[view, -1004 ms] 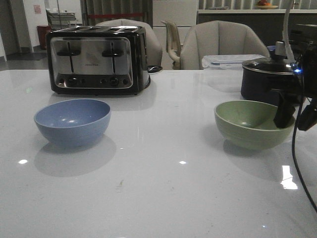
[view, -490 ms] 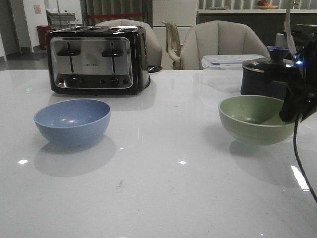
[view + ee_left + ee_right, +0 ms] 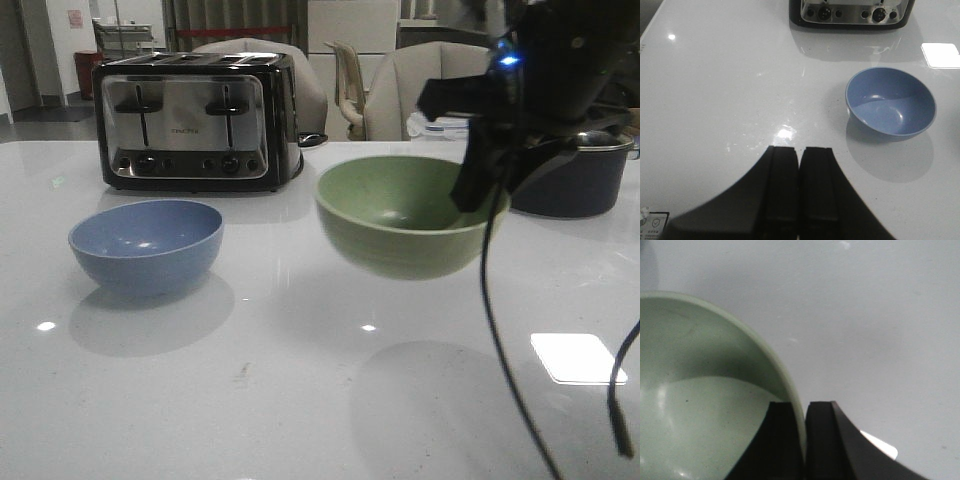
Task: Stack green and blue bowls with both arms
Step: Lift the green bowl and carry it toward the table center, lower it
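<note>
Pale sage-green matte bowl point(image 3: 410, 215) airborne above the glossy white table point(image 3: 300, 400), at 3 o'clock of the dusty-blue matte bowl point(image 3: 146, 243). Right gripper point(image 3: 805, 440) pinches its rim, one finger inside. Left gripper point(image 3: 799, 192) closed, empty. Bowl looks light, rigid; rim grip may pivot.

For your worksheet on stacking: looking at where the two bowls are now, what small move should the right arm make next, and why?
Probably carry the green bowl further left, and lower it to the table beside the blue bowl. The right gripper has its jaws pinched on the green bowl's rim and holds it above the table, beside the blue bowl, not over it.
</note>
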`<state>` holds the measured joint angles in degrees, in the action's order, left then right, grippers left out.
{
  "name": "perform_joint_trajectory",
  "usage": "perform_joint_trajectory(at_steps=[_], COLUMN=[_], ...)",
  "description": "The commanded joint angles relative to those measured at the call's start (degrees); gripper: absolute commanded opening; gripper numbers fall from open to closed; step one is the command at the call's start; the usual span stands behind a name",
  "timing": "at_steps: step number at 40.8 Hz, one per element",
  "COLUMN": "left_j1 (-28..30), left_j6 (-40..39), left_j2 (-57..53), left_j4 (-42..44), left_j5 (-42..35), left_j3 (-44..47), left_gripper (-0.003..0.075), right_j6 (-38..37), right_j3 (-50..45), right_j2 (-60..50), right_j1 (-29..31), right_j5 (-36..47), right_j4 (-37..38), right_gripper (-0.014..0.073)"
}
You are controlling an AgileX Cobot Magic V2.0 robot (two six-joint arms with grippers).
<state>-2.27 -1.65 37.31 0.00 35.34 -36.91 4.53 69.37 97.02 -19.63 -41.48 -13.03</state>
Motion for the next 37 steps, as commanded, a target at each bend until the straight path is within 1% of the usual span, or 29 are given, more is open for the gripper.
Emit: perform_joint_trajectory(at_steps=[1,9,12,14,22,25,31,37], left_j1=[0.2,0.2,0.2,0.2,0.2,0.2,0.2,0.2], left_j6=[-0.3,-0.3,-0.3,-0.3,-0.3,-0.3,-0.3,-0.3], left_j2=[0.2,0.2,0.2,0.2,0.2,0.2,0.3,0.4], left_j4=[-0.5,-0.5,-0.5,-0.5,-0.5,-0.5,-0.5,0.0], left_j5=[-4.4,-4.0,-4.0,-4.0,-4.0,-4.0,-4.5,-5.4], left_j3=[-1.7,-1.7,-1.7,-1.7,-1.7,-1.7,-1.7,-1.7], left_gripper=[0.0101,0.01,0.01,0.0101,0.0101,0.0101,0.0101,0.0104], right_j6=[0.5,0.5,0.5,0.5,0.5,0.5,0.5,0.5], right_j3=[1.4,1.4,1.4,1.4,1.5,1.5,1.5,1.0], right_j2=[-0.3,5.0,6.3,6.6,6.9,6.7,3.1,-4.7], right_j1=[-3.3,-7.2,-7.9,-8.2,-8.4,-8.4,-8.4,-8.4], right_j5=[2.2,5.0,6.5,7.1,9.2,9.1,7.3,4.2], right_j4=[-0.7,-2.1,-3.2,-3.5,-3.2,-2.2,0.3,2.9], right_gripper=[0.0034,0.0035,0.0064,0.0106,0.0412,0.0472,0.0484,0.0484])
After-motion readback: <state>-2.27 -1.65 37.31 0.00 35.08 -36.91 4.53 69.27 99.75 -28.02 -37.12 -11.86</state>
